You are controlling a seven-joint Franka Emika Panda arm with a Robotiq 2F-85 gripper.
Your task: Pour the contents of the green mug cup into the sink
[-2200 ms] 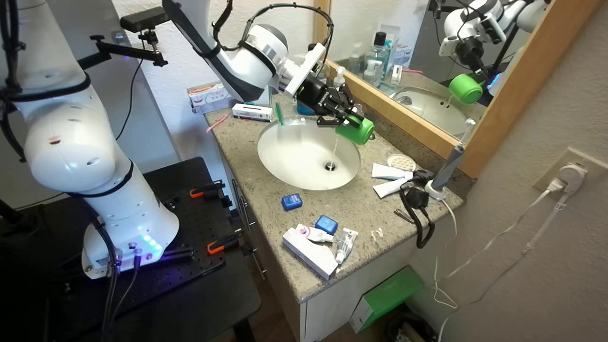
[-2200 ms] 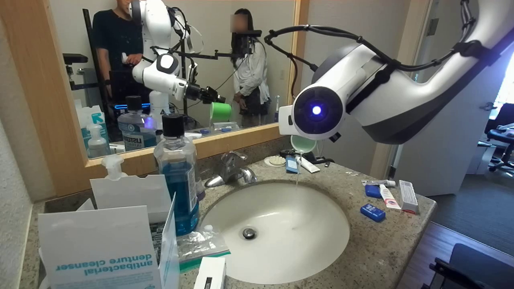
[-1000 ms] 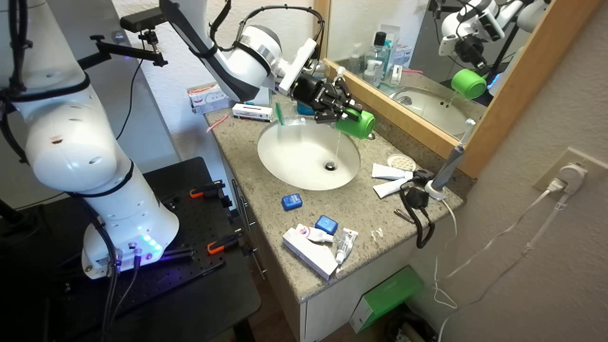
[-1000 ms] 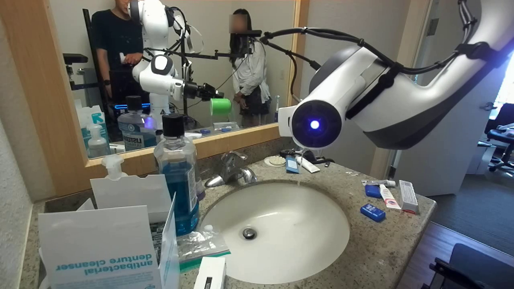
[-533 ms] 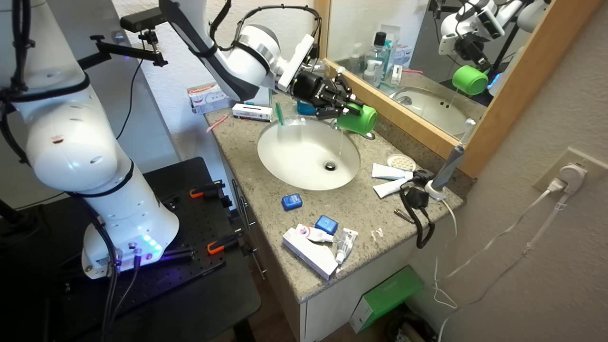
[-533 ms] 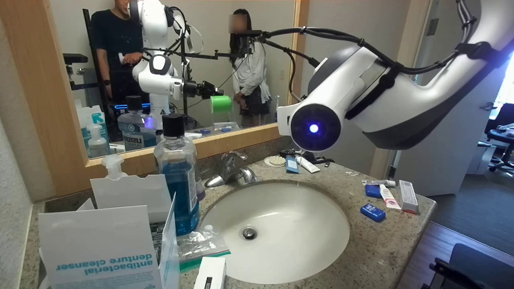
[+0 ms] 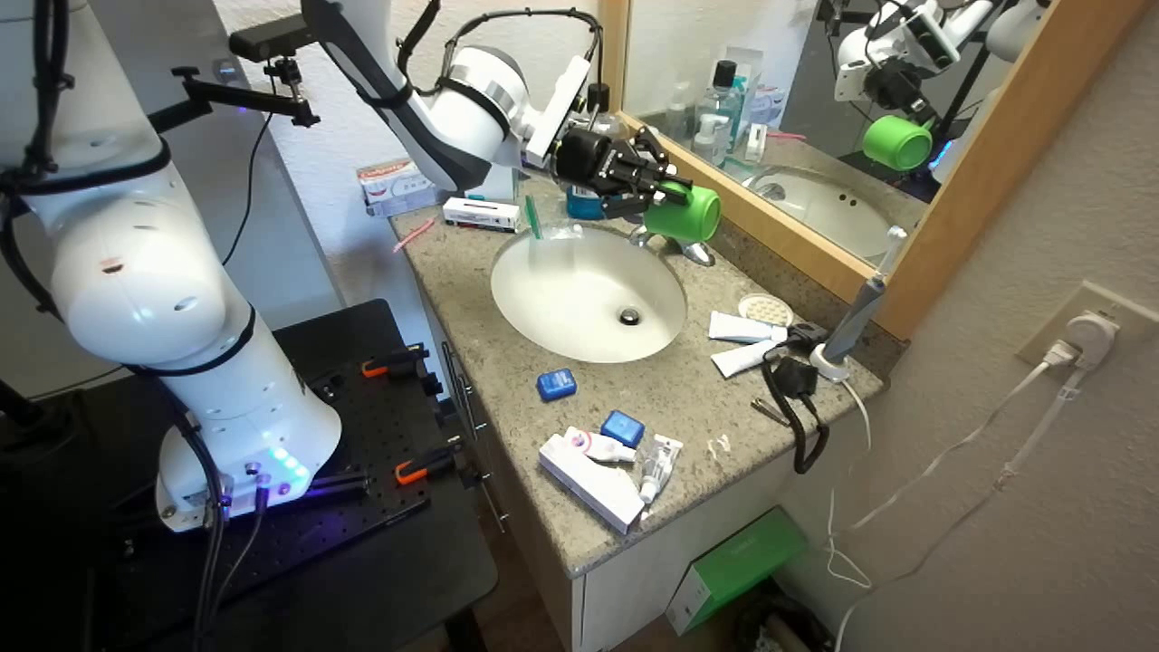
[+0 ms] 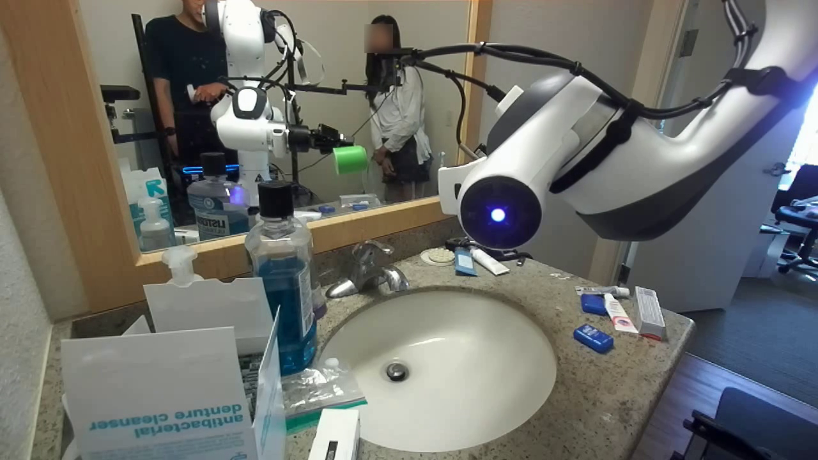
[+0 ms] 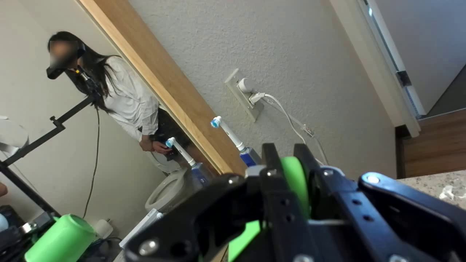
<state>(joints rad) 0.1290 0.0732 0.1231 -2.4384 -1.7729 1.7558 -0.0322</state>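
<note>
The green mug cup (image 7: pixel 685 215) lies nearly on its side in the air above the back-right rim of the sink (image 7: pixel 552 294), its base turned to the right; its mouth is hidden. My gripper (image 7: pixel 672 188) is shut on the mug's handle. In the wrist view, the green handle (image 9: pixel 295 176) is pinched between both fingers of the gripper (image 9: pixel 285 149), and a piece of the mug's body shows below left. In an exterior view the arm's wrist covers mug and gripper, and only their reflection appears in the mirror. The white sink basin (image 8: pixel 486 370) shows in both exterior views.
The chrome faucet (image 8: pixel 367 271) is partly behind the mug, close to the wooden mirror frame (image 7: pixel 770 195). A mouthwash bottle (image 8: pixel 281 294) and an open white box (image 8: pixel 160 390) stand beside the sink. An electric toothbrush (image 7: pixel 856 317) and tubes (image 7: pixel 747 340) occupy the counter's right side.
The mug and gripper have risen slightly, and the mug has tipped back from its mouth-down slant. A thin stream of liquid fell from it into the sink earlier; none shows now.
</note>
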